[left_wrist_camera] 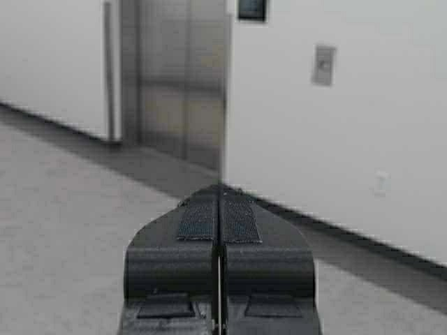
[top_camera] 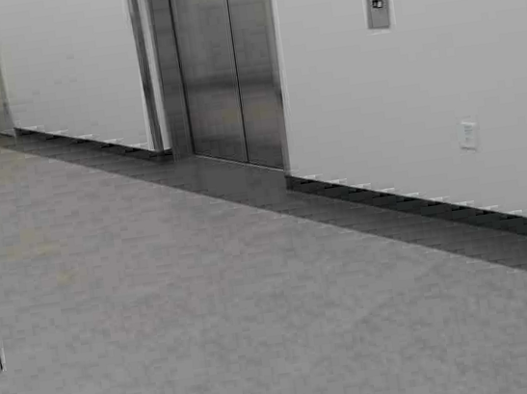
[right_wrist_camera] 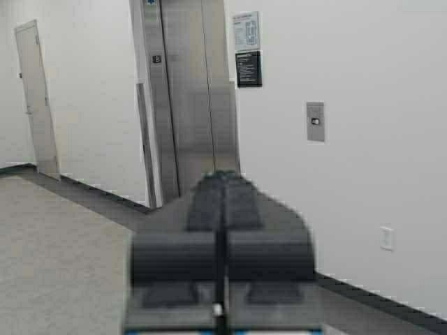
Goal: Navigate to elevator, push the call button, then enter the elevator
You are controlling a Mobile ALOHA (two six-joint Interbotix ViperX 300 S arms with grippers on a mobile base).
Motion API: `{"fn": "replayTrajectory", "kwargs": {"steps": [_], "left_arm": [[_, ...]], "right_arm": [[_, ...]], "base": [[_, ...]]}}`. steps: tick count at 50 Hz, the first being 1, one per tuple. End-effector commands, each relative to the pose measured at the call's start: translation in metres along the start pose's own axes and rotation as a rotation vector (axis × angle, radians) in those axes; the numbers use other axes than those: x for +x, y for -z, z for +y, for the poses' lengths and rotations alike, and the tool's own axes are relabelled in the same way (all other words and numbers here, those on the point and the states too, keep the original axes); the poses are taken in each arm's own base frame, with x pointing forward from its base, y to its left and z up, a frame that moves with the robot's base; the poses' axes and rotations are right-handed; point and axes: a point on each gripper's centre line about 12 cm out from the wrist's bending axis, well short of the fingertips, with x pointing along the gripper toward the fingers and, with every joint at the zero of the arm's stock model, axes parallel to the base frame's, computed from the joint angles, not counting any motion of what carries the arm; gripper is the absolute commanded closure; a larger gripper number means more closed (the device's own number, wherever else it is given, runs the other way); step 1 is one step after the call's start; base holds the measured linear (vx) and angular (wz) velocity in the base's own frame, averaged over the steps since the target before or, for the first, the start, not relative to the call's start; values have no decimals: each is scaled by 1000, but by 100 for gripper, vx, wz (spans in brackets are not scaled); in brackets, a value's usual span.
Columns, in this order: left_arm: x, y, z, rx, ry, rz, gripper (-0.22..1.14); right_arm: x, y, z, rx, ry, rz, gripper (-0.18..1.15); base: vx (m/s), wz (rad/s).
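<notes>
- A mobile robot stands on the grey floor (top_camera: 213,330) of a hallway, well short of the elevator (top_camera: 229,65), whose two brushed-steel doors are closed within their steel frame, ahead and slightly left of centre in the high view.
- The call button (top_camera: 377,4) sits in one rectangular steel plate on the white wall (top_camera: 441,67), to the right of the doors and well apart from both arms; by this look the approach is not yet finished and the button not yet pushed.
- The left end effector (left_wrist_camera: 219,213) is pressed together, pads meeting, and carries nothing; it points forward toward the doors.
- The right end effector (right_wrist_camera: 223,202) is likewise closed flat and empty, aimed at the same stretch of wall. Closed fingers likely give a single blunt tip suited to pressing a small button.
- Both arms sit low and tucked at the frame's edges in the high view, probably to stay clear while the base drives.
- Counted: one elevator with two door leaves, one call plate, one white wall outlet (top_camera: 469,135) low on the right, two posted signs (right_wrist_camera: 248,50) beside the door frame, one narrow door (right_wrist_camera: 36,105) far to the left.
</notes>
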Motion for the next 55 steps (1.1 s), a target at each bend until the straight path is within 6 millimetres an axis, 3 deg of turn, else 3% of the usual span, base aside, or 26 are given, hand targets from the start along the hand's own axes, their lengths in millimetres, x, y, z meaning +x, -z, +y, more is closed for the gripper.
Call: {"fn": "replayTrajectory", "kwargs": {"steps": [1, 55], "left_arm": [[3, -6, 0, -5, 3, -18, 89], [3, -9, -1, 0, 3, -27, 89]], "right_arm": [[2, -4, 1, -2, -5, -15, 92], [-1, 1, 0, -13, 2, 4, 92]], "base": [[71, 3], [65, 6]]}}
